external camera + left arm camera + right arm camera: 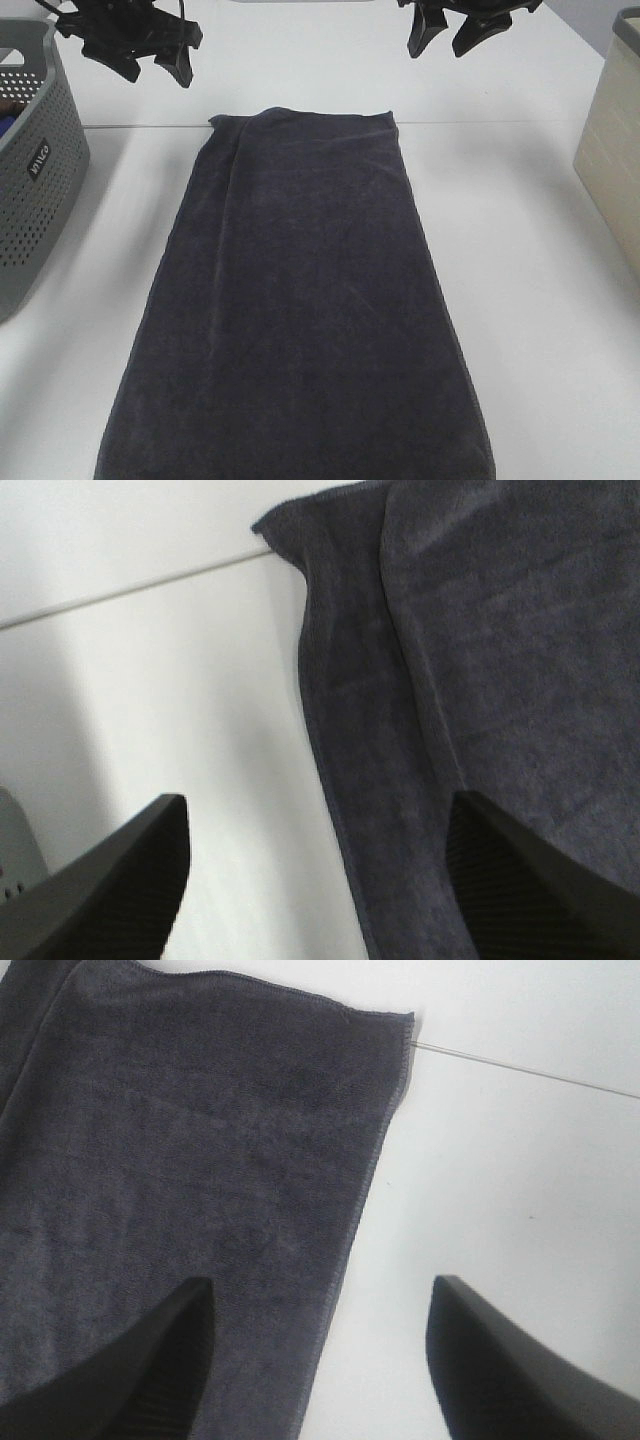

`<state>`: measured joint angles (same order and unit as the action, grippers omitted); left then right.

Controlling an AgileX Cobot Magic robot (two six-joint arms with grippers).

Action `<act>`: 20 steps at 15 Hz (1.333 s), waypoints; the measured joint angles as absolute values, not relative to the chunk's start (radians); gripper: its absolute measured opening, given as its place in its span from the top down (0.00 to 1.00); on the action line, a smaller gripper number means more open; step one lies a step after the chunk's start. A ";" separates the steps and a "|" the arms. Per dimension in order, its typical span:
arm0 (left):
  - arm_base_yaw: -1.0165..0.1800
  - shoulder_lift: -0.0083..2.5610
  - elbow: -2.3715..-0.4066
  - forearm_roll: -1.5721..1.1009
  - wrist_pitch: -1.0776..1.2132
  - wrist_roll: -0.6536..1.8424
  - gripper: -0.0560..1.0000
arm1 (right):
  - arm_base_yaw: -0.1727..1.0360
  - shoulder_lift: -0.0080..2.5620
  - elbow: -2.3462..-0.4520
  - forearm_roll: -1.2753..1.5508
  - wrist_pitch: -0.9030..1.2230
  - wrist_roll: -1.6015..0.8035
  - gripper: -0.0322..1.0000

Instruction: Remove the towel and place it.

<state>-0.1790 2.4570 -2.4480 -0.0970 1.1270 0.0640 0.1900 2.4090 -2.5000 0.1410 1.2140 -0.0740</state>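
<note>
Above the far end of the table, toward twelve o'clock in the high view, the left gripper (155, 55) and the right gripper (450, 30) are held in the air with their jaws spread wide and nothing between them. From the left wrist view the left gripper (315, 875) is seen straddling the towel's long edge, one finger over bare table and the other over cloth, without contact that can be made out. From the right wrist view the right gripper (320, 1355) is placed likewise over the opposite long edge, near the far corner. Neither gripper is touching or holding anything, so far as can be judged. The towel (300, 320) is laid flat and lengthwise on the white table (540, 330), running from its far hem at twelve o'clock down to six o'clock, with a soft fold along its nine o'clock side. A grey perforated basket (35, 170) stands at nine o'clock, apart from the towel, and a beige bin (612, 150) at three o'clock. Removal appears complete and the laying-out step either finished or nearly so. If anything is called for next, it would be a withdrawal of both arms, or a smoothing of the fold.
</note>
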 joint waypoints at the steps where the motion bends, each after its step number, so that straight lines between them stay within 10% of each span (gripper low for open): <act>1: -0.179 2.475 -2.448 -0.094 1.070 0.083 0.30 | 0.190 2.409 -2.500 0.145 1.215 -0.063 0.38; 10: -0.179 2.766 -2.448 -0.170 0.430 0.137 0.30 | 0.190 2.409 -2.500 0.183 1.216 -0.050 0.38; 20: -0.178 2.837 -2.448 -0.030 0.344 0.085 0.30 | 0.190 2.409 -2.500 0.183 1.216 -0.062 0.38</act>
